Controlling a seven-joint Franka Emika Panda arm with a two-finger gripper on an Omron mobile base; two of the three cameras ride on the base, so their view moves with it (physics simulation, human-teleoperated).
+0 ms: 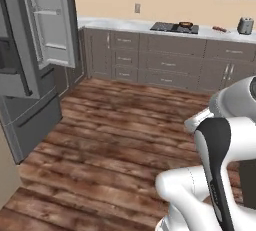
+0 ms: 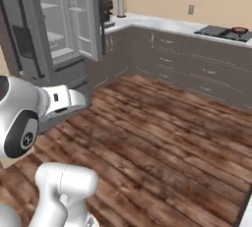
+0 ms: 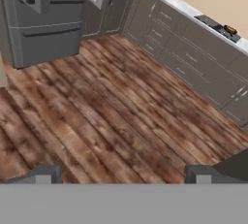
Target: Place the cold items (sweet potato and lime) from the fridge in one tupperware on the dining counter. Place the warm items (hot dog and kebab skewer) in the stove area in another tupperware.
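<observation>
Gripper (image 3: 121, 174) spread wide, empty, hanging over bare wood floor (image 3: 116, 116). Fridge (image 1: 27, 60) stands at the left, door swung open. Stove (image 1: 174, 27) sits on the far counter (image 1: 125, 25), well away.

i see a dark wood plank floor (image 1: 115, 140) running to grey cabinets (image 1: 165, 65) under a pale surface (image 1: 125, 25). behind it, a beige wall (image 1: 165, 5) with an outlet (image 1: 137, 8), and a toaster (image 1: 245, 25).
</observation>
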